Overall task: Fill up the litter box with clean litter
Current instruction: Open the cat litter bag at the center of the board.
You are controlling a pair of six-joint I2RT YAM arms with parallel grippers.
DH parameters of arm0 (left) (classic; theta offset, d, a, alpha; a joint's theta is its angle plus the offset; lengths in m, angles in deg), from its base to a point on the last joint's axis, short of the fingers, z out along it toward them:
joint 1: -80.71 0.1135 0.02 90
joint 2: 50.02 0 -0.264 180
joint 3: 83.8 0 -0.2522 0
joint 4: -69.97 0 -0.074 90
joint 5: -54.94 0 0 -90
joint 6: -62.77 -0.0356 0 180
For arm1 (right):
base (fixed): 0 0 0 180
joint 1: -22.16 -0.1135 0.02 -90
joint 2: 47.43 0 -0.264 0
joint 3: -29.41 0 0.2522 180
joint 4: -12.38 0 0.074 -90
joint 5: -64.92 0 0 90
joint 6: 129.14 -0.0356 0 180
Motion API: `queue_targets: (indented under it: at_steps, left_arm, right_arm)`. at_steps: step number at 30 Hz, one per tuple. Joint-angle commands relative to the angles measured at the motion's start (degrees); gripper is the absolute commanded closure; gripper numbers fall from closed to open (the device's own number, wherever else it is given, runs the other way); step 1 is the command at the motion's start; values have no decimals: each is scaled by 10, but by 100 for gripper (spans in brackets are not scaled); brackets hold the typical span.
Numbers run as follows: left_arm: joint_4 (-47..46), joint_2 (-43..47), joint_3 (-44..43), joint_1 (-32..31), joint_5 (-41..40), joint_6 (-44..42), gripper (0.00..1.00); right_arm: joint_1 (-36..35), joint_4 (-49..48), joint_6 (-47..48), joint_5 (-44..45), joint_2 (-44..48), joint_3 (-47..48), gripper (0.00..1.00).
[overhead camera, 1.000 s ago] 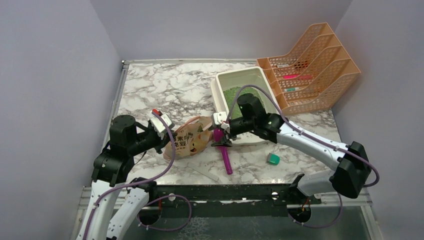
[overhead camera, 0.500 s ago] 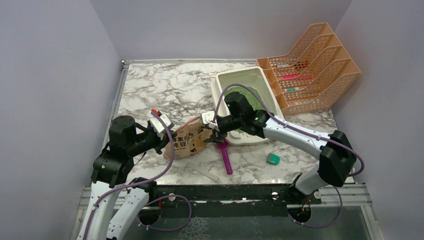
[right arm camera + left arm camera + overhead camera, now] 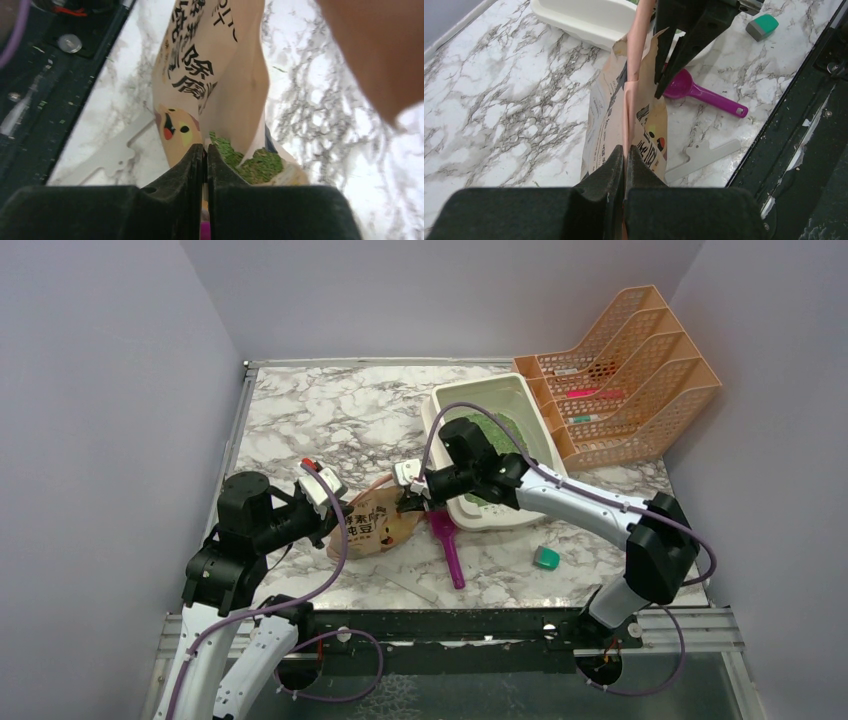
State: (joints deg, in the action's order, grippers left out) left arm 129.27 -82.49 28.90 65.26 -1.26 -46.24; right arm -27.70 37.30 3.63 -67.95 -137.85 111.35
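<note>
Cream-white plastic litter tray (image 3: 478, 388) holds some green litter granules (image 3: 512, 424); left claw (image 3: 624, 155) and right claw (image 3: 205, 152) both pinch the tan paper bag (image 3: 375, 525) holding more

Left gripper (image 3: 624, 152) is pinching the near edge of the tan paper bag (image 3: 605, 112), its two dark fingers pressing together on the pink seam; the bag is standing on its side on the marble table (image 3: 499, 110), printed face turning toward the right; right gripper (image 3: 658, 86) is reaching down from above, its black fingers meeting at the bag's torn upper edge; litter box (image 3: 589, 20) is sitting just behind the bag; magenta scoop (image 3: 704, 95) is lying beside the bag; white flat tool (image 3: 704, 155) is lying nearer the black frame (image 3: 809, 110); teal block (image 3: 763, 26) is resting well apart, at upper right.
</note>
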Motion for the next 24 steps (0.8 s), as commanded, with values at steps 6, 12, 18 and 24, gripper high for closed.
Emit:
queue_targets:
  at_steps: [6, 12, 18, 24]
  left_arm:
    - [-42, 4, -4, -1, -12, -10, 100]
    - [-42, 3, -3, -1, -24, -13, 100]
    - [-42, 20, 1, -1, -10, -15, 100]
    - [-42, 23, 3, -1, 19, -17, 100]
  right_arm:
    - [-3, 148, 8, -160, 32, 68, 99]
    - [-3, 168, 8, -146, 60, 59, 99]
    - [-3, 187, -38, -41, 35, 90, 84]
    - [-3, 101, -115, 36, 96, 46, 59]
